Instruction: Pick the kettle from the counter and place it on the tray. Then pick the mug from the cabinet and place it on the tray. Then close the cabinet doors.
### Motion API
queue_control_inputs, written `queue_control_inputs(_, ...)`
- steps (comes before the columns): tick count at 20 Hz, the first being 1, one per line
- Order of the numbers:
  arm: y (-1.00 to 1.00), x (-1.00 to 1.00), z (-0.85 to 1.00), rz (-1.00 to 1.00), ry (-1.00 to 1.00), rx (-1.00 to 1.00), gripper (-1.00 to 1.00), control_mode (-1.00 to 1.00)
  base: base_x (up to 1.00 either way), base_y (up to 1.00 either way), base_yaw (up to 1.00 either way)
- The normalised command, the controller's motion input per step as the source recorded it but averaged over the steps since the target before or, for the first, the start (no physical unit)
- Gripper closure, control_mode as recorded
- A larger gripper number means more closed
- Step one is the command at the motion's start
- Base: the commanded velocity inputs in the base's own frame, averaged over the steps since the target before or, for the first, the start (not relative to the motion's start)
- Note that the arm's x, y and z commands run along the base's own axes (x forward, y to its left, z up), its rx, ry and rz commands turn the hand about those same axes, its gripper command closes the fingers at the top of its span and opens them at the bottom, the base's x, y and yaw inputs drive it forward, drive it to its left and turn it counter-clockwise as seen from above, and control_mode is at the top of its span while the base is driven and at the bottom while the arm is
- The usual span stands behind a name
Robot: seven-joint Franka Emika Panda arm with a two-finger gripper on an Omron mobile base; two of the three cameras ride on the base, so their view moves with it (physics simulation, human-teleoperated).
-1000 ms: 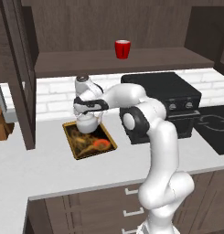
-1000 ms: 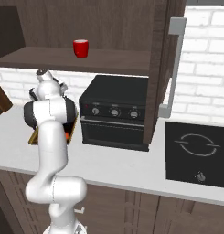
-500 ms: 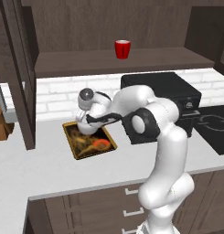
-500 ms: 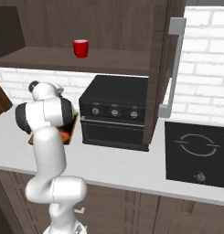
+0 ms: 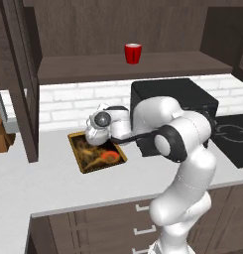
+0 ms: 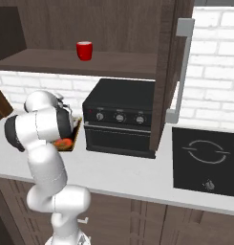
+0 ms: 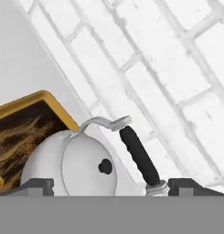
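One kettle [image 7: 70,160] on tray [image 5: 79,158], gripper [image 7: 111,185] released, not yet lifted clear of it.

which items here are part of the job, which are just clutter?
Job: kettle on the tray, mug on the cabinet shelf, cabinet doors, counter.
Clutter: black oven, cooktop, brown block at far left.

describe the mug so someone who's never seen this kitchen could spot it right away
Look above the black oven on the counter to the dark wood cabinet with its single shelf. The mug stands alone on that shelf, upright. It is small, bright red and slightly tapered, the only red thing up there.
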Motion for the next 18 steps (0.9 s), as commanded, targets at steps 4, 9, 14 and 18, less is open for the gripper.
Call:
queue_control_inputs(4, -0.20, -0.74, 0.73, -0.03, -0.18, 0.01, -1.00, -1.00, 0.00, 0.00, 0.00)
queue_control_inputs(9, -0.34, -0.99, 0.93, -0.15, 0.06, 0.07, -1.00, -1.00, 0.00, 0.00, 0.00)
queue_control_inputs(14, -0.38, -0.99, 0.95, -0.26, 0.19, 0.10, -1.00, -1.00, 0.00, 0.00, 0.00)
queue_control_inputs(18, -0.20, -0.66, 1.00, -0.34, 0.26, 0.14, -1.00, -1.00, 0.00, 0.00, 0.00)
